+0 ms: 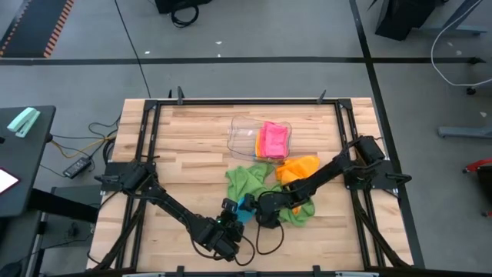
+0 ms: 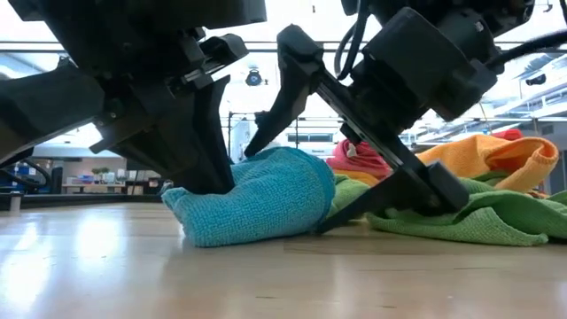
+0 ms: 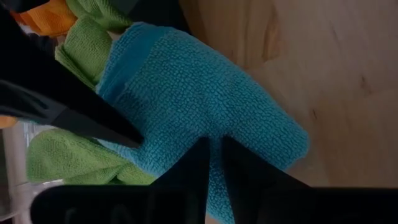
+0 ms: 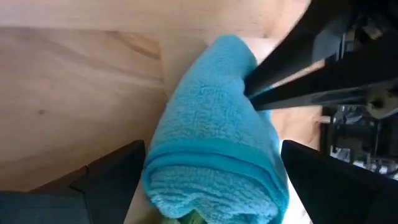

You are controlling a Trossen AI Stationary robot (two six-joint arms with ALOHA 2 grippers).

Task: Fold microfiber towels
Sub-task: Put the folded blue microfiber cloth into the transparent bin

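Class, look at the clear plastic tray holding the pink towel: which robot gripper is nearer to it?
Right. The right gripper sits by the green towel below the tray; the left gripper is slightly farther out.

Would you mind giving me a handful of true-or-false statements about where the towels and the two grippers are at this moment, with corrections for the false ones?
1. The left gripper is pinched shut on the blue towel. True.
2. The right gripper is closed tight on the blue towel. False: its fingers stand wide open on either side of the towel's bunched end.
3. A pink towel lies in the clear plastic tray. True.
4. The orange towel lies spread flat at the table's near left corner. False: it sits crumpled just near of the tray, beside the green towel.
5. The blue towel is in the tray. False: it rests on the wooden table, bunched between the two grippers.
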